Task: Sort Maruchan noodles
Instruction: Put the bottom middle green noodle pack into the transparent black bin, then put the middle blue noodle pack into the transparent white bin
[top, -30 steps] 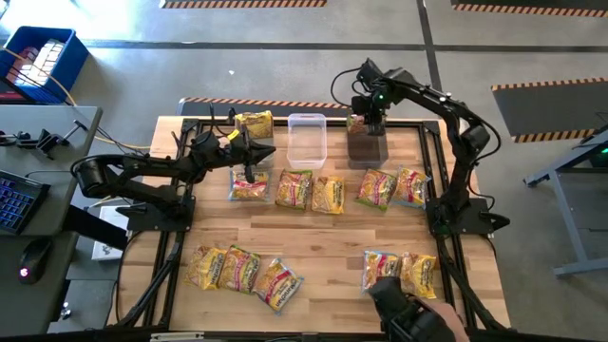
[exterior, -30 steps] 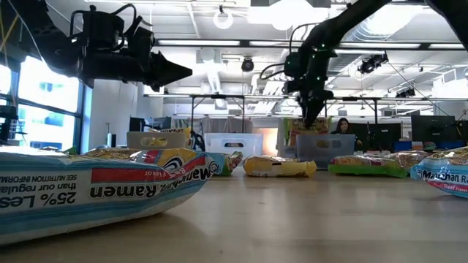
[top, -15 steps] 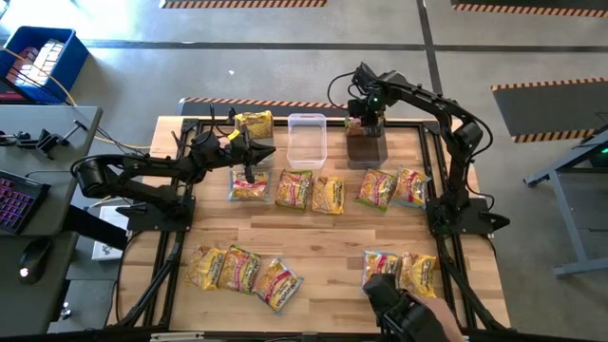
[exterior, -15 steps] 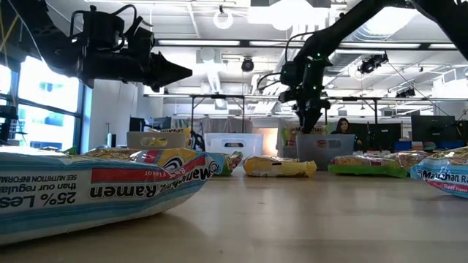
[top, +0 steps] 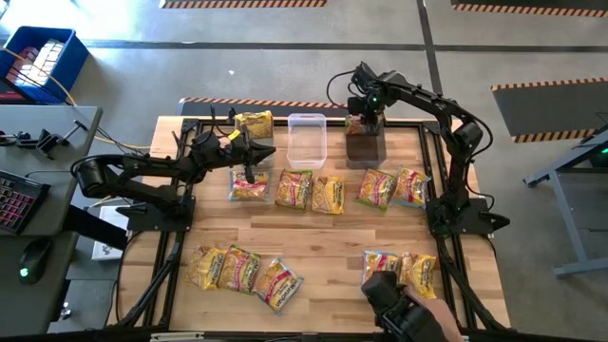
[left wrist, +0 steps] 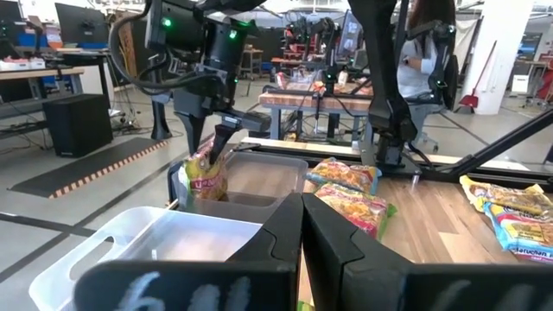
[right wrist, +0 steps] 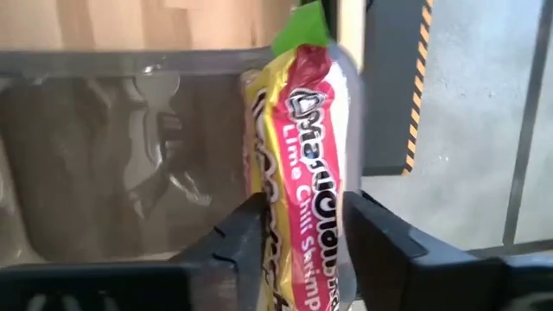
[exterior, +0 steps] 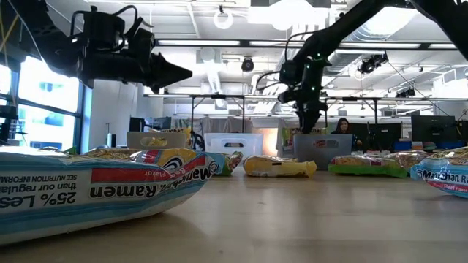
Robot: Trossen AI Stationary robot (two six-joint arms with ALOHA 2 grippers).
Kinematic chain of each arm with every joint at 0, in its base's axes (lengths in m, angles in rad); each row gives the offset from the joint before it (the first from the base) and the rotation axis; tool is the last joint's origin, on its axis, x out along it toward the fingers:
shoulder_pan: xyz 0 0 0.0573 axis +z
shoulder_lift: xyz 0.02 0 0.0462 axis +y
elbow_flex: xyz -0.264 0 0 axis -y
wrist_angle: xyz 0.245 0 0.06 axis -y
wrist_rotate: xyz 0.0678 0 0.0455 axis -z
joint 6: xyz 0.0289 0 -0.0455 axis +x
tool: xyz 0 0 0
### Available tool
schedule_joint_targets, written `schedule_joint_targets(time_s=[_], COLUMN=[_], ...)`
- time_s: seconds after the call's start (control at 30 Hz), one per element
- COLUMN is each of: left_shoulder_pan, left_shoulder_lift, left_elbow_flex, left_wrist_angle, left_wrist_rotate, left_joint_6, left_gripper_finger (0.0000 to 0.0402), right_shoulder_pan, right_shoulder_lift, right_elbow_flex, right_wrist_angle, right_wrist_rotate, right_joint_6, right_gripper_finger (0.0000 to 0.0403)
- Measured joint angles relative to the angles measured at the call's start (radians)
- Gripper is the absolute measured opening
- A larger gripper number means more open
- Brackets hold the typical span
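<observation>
Nearest the front edge of the wooden table (top: 323,242), around 7 o'clock, three ramen packets (top: 243,271) lie in a loose row; around 5 o'clock two more packets (top: 401,269) lie side by side, with a person's dark-gloved hand (top: 404,315) reaching over the edge and touching the left one. The plank surface between these groups and the middle row is bare.

Across the middle runs a row of five packets (top: 328,191), three left of centre and two toward 3 o'clock. The left gripper (top: 269,152) hangs above the left end of that row, its fingers pressed together on nothing.

Toward the far edge, from 11 to 1 o'clock, stand a packet in a small bin (top: 255,123), a clear bin (top: 307,139) and a dark bin (top: 366,144). The right gripper (top: 361,121) is over the far end of the dark bin, at 1 o'clock. In the right wrist view a Lime Chili Shrimp packet (right wrist: 304,147) stands upright between its fingers (right wrist: 233,233); the fingers flank the packet, and whether they grip it or have let go cannot be told. The left wrist view shows that packet (left wrist: 206,173) on end inside the dark bin.

Black frame rails line the table's left, right and far edges. Beyond is grey concrete floor with striped hazard tape (top: 258,102); a desk with a keyboard (top: 19,195) sits at 9 o'clock. The low view shows an open workshop with desks, monitors and a seated person (exterior: 342,127) far behind.
</observation>
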Motion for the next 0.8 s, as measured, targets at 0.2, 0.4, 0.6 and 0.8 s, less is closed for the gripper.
schedule_joint_targets(time_s=[0.2, 0.4, 0.6, 0.8], left_shoulder_pan=[0.000, 0.000, 0.000, -0.001], left_shoulder_lift=[0.000, 0.000, 0.000, 0.000], left_elbow_flex=[0.000, 0.000, 0.000, 0.000], left_wrist_angle=[-0.001, -0.007, -0.021, -0.025], left_wrist_rotate=[0.000, 0.000, -0.001, -0.001], left_joint_6=[0.000, 0.004, 0.018, 0.018], left_gripper_finger=[0.0000, 0.0000, 0.0000, 0.0000], right_shoulder_pan=[0.000, 0.014, 0.061, 0.122], right_shoulder_lift=[-0.002, -0.058, -0.166, -0.284], right_elbow_flex=[0.000, 0.000, 0.000, 0.000], right_wrist_angle=[0.014, 0.016, 0.019, 0.009], right_wrist_rotate=[-0.001, 0.003, 0.082, 0.099], right_joint_6=[0.021, 0.027, 0.084, 0.193], right_gripper_finger=[0.0202, 0.0232, 0.0229, 0.0197])
